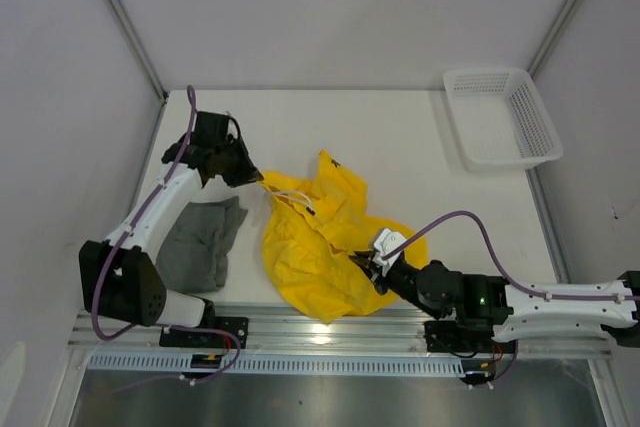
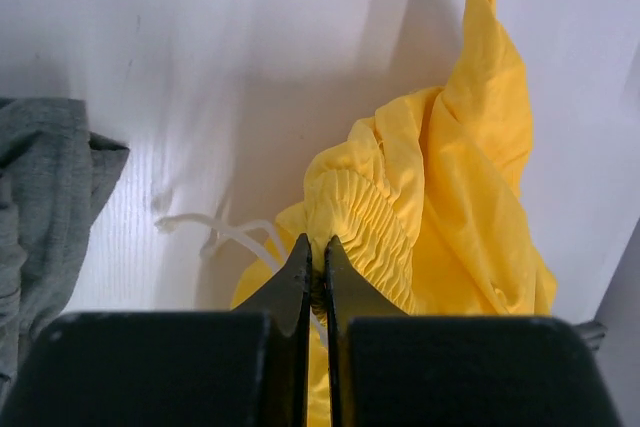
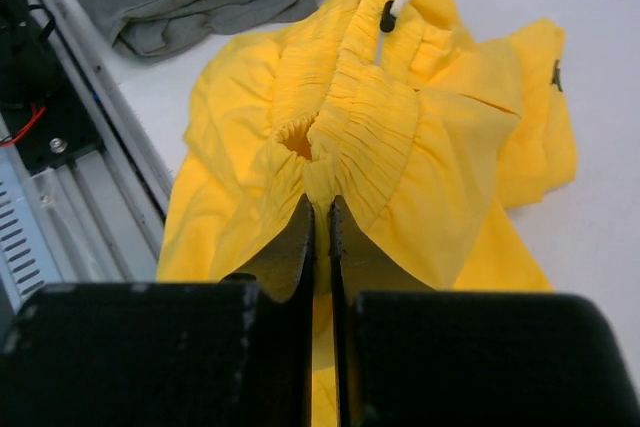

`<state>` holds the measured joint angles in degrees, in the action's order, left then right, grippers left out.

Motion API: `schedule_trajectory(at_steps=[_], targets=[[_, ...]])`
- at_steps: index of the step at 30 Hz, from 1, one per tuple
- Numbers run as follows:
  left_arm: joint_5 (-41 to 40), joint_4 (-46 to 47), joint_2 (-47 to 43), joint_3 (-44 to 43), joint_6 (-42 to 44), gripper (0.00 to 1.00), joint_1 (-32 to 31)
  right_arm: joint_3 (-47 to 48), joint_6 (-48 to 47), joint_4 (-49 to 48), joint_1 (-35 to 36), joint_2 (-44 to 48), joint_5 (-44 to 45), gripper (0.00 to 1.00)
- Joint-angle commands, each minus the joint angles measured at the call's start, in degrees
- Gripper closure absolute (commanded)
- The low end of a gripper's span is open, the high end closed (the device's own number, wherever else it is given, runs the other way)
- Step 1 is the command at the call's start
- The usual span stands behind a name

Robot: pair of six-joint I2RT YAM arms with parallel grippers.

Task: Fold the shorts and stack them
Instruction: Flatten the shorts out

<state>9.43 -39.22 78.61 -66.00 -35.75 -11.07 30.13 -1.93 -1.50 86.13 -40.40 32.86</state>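
My right gripper (image 3: 320, 215), raised at the near edge of the table (image 1: 420, 157), has its jaws pinched on the gathered waistband of the yellow shorts (image 1: 318, 247), which lie crumpled mid-table. The grey shorts (image 1: 198, 243) lie bunched to their left, apart from them. Farther back, my left gripper (image 2: 317, 259) is clamped on the same waistband beside the white drawstring (image 2: 215, 232), and the basket (image 1: 500, 117) stands at the far right corner.

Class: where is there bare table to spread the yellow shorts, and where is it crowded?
Bare table stretches along the far edge, from the left gripper to the white plastic mesh basket. Crowded near edge: bright yellow cloth shorts beside dark grey cloth shorts.
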Motion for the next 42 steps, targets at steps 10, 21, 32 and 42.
schedule_trajectory(at_steps=[10,21,32,42], targets=[[-1.6,-0.1,4.4,-13.4,3.1,1.00,3.7,1.5,7.2,8.1,0.9,3.1,-16.2,1.00],[11.2,3.2,16.1,-33.6,-4.1,1.00,0.0,11.3,9.3,12.6,-19.4,2.1,-7.4,1.00],[22.6,36.0,36.7,-64.1,-41.5,1.00,-0.5,46.9,23.1,-3.3,-75.6,-32.7,-70.8,1.00],[24.1,47.9,10.8,-46.5,-39.0,1.00,4.9,79.1,34.4,-1.8,-83.1,-37.7,-94.7,1.00]])
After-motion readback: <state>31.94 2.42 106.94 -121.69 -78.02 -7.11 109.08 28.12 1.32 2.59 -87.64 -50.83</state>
